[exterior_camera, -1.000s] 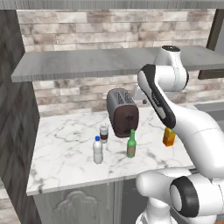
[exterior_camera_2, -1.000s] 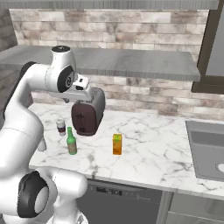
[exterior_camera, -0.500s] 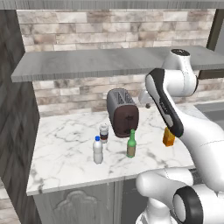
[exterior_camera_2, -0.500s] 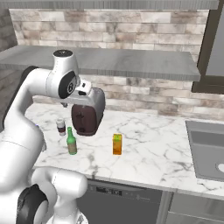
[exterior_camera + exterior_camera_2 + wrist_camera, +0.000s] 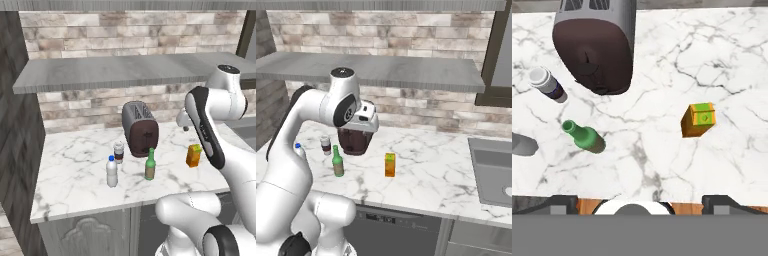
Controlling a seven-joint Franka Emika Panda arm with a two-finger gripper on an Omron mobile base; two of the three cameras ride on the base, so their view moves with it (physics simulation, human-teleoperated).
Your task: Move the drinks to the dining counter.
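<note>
A white robot arm hangs high above a white, grey-veined marble worktop (image 5: 75, 175) backed by a brick wall. Its two-finger gripper (image 5: 637, 200) looks straight down with its jaws spread wide and nothing between them; only the dark fingertips show at the bottom of the hand view.

All four drinks stand upright on this worktop, not yet on the dining counter. In the hand view, the small orange carton with a green top (image 5: 698, 120) stands at about 1 o'clock from the gripper, alone on bare marble. The green glass bottle (image 5: 583, 136) is at about 10 o'clock. The dark cup with a pale lid (image 5: 546, 83) lies further out in much the same direction. The clear water bottle with a blue cap (image 5: 112, 171) shows in the left base view, just beside the cup and toward the worktop's front edge.

The step in hand appears to be choosing and approaching a first drink. The carton looks the easiest pick: well apart from everything, with flat sides for the fingers to close across after a straight descent.

A dark red-brown toaster (image 5: 596, 45) sits at 11 o'clock, near the cup and the green bottle, so it could crowd a grasp there. A grey shelf (image 5: 130, 70) overhangs the worktop and may limit any lift. A sink (image 5: 491, 172) lies far to the right.
</note>
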